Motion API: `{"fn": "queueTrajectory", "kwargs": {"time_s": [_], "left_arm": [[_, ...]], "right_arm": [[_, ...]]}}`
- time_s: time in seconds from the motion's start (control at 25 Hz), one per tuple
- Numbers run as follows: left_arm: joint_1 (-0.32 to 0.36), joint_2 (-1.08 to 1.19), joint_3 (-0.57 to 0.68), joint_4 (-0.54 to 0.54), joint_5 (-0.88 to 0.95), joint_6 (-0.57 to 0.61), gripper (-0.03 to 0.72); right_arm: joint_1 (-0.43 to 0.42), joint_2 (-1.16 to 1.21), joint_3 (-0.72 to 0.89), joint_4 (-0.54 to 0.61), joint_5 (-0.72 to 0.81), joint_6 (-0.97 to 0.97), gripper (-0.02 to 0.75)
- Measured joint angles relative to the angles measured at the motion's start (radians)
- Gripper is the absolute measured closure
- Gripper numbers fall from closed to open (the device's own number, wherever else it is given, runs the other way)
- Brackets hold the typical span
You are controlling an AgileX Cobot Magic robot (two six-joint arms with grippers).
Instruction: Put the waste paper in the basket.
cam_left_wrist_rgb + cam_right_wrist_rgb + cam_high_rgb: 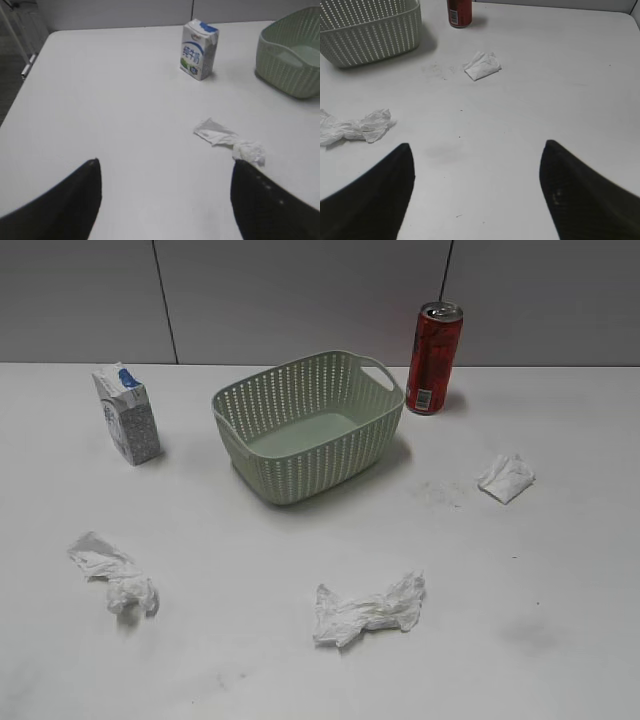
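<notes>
The pale green basket (305,425) stands empty at the table's middle back; it also shows in the left wrist view (292,55) and the right wrist view (367,30). Three crumpled white paper wads lie on the table: one front left (115,575) (231,141), one front middle (368,610) (355,127), one at the right (506,477) (482,65). My left gripper (165,172) is open and empty above bare table. My right gripper (477,152) is open and empty above bare table. Neither gripper shows in the exterior view.
A grey-and-blue carton (127,414) (198,49) stands upright left of the basket. A red drink can (435,358) (459,12) stands by the basket's back right corner. The table's left edge (25,85) shows in the left wrist view.
</notes>
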Motion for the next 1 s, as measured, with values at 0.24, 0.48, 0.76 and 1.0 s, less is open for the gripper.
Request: {"fn": "queueTrajectory", "kwargs": {"time_s": [0.24,0.48,0.76,1.0], "left_arm": [[0.000,0.283,-0.045,-0.051,-0.038,0.139,0.098],[-0.055,0.578,-0.051,-0.079,-0.201,0.185,0.098],[-0.193,0.964,-0.069,-0.063,-0.352,0.190,0.098],[-0.386,1.296,-0.194,-0.039,-0.411,0.190,0.098]], "right_arm": [[0.000,0.000,0.000,0.000,0.000,0.000,0.149],[0.000,0.000,0.000,0.000,0.000,0.000,0.149],[0.000,0.000,0.000,0.000,0.000,0.000,0.149],[0.000,0.000,0.000,0.000,0.000,0.000,0.149]]}}
